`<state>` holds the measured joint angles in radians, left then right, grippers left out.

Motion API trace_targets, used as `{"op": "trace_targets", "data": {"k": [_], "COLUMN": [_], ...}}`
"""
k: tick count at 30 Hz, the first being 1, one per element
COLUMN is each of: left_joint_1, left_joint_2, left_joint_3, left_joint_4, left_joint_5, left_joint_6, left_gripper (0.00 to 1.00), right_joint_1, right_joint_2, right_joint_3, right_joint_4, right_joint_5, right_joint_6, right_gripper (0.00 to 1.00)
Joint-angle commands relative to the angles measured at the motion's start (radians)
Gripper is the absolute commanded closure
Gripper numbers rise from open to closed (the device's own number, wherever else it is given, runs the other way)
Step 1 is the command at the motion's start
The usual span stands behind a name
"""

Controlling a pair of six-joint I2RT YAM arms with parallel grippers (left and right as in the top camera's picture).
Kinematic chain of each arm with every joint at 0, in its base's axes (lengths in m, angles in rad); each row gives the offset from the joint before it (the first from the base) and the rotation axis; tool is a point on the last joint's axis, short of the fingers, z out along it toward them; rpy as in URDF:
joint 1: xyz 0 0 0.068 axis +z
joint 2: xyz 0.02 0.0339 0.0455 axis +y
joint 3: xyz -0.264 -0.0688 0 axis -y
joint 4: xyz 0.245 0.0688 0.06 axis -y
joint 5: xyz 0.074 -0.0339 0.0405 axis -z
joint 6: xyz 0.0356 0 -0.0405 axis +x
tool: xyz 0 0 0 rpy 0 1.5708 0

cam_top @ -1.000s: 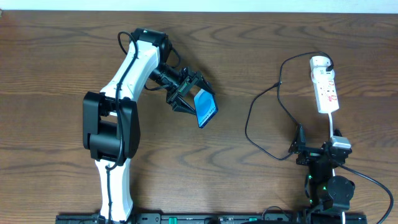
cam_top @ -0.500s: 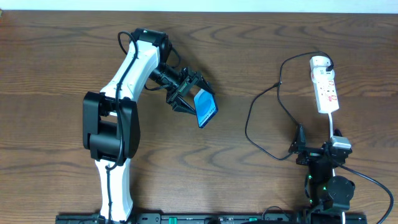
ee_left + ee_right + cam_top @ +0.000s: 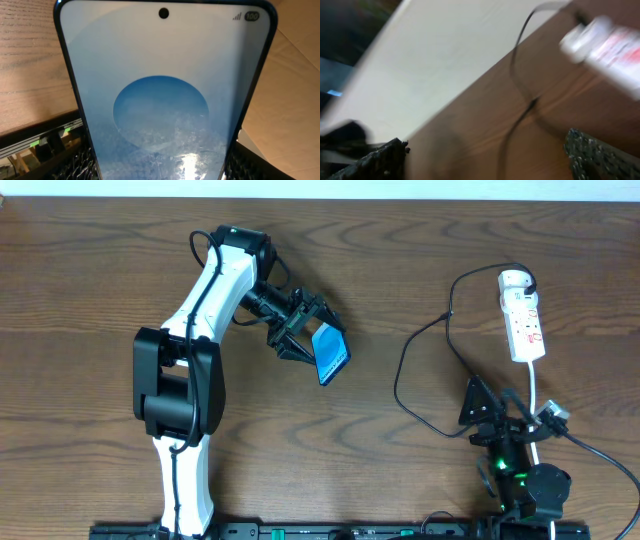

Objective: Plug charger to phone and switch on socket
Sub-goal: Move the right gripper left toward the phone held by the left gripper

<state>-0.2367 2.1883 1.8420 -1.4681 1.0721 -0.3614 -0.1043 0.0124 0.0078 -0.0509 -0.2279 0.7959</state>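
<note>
The left pincer [image 3: 308,338] grips the phone [image 3: 331,353], screen lit, near the middle of the table [image 3: 80,300]. The right pincer [image 3: 492,410] stands open beside the loop of the charger [image 3: 397,385], just below the socket [image 3: 523,326] at the right.

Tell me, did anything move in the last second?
The right gripper twisted at its wrist and tilted, jaws open, holding nothing; its camera view is blurred by the motion. The left gripper stayed put, clamped on the phone. The charger and the socket lie where they were.
</note>
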Motion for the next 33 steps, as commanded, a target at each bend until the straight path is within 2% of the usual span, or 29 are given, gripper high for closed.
{"op": "trace_targets", "data": {"k": [1, 12, 24, 28, 33], "left_joint_1": [0.003, 0.003, 0.003, 0.003, 0.003], "left_joint_2": [-0.017, -0.017, -0.017, -0.017, -0.017], "left_joint_3": [0.01, 0.01, 0.01, 0.01, 0.01], "left_joint_4": [-0.008, -0.008, -0.007, 0.013, 0.014], "left_joint_5": [0.043, 0.042, 0.042, 0.042, 0.042], "left_joint_6": [0.018, 0.017, 0.017, 0.017, 0.017], "left_gripper": [0.24, 0.24, 0.24, 0.24, 0.24], "right_joint_1": [0.009, 0.009, 0.009, 0.009, 0.009], "right_joint_2": [-0.006, -0.006, -0.006, -0.004, 0.06], "right_joint_3": [-0.002, -0.002, -0.002, 0.0, 0.099], "right_joint_4": [0.004, 0.006, 0.042, 0.175, 0.126], "right_joint_5": [-0.131, -0.157, 0.248, 0.208, 0.187], "right_joint_6": [0.267, 0.266, 0.259, 0.064, -0.061], "right_gripper": [0.01, 0.01, 0.01, 0.01, 0.01]}}
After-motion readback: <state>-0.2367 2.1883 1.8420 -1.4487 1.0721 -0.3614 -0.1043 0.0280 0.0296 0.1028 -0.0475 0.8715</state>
